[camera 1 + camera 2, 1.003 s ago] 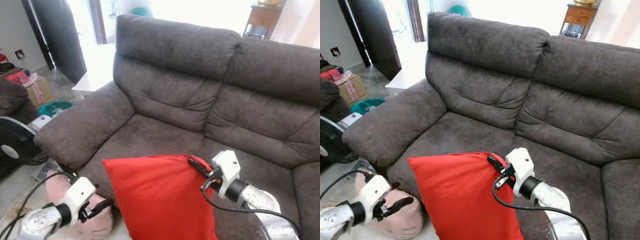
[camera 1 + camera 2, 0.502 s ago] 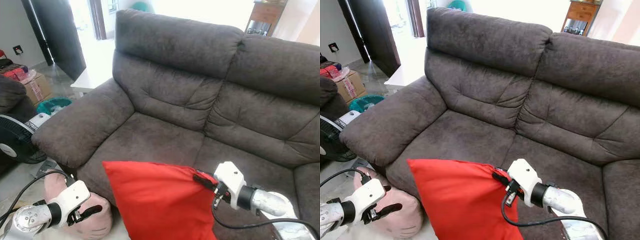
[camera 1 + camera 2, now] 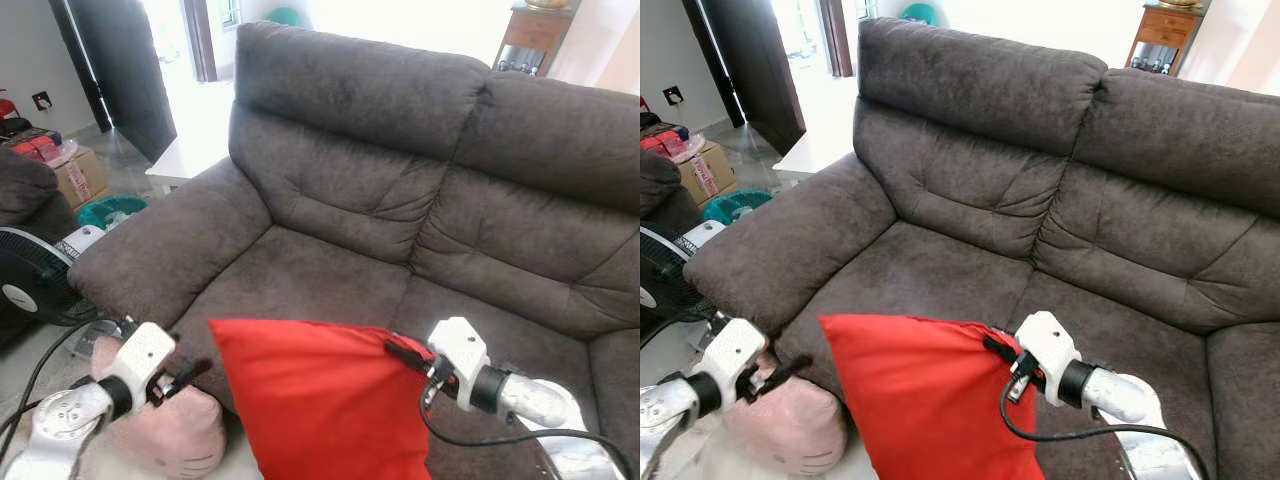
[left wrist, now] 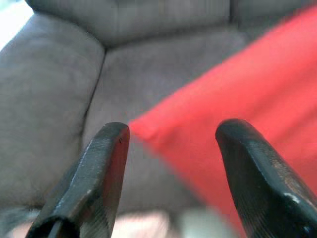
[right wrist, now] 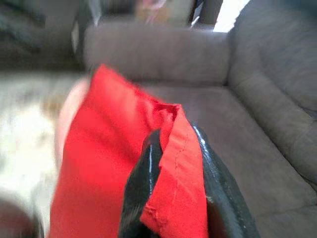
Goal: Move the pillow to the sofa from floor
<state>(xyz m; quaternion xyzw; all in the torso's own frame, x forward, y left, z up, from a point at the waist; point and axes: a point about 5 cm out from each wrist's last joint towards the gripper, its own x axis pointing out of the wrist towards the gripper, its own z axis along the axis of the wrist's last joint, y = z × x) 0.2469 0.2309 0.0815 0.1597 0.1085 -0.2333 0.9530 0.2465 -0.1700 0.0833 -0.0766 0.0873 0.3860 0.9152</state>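
Note:
A red pillow (image 3: 320,400) hangs in front of the dark grey sofa (image 3: 420,200), its lower part over the seat's front edge. My right gripper (image 3: 398,352) is shut on the pillow's upper right corner, and the pinched red cloth (image 5: 176,173) sits between its two black fingers. My left gripper (image 3: 188,375) stands open just left of the pillow's upper left corner (image 4: 143,130), which lies just beyond the spread fingers without touching them.
A pink plush cushion (image 3: 170,435) lies on the floor below my left arm. A black fan (image 3: 30,290), a cardboard box (image 3: 75,170) and a teal basin (image 3: 105,212) stand to the left. The sofa's left armrest (image 3: 160,255) is close by.
My left gripper has risen and moved toward the pillow's left corner. The right gripper still holds the right corner at about the same height.

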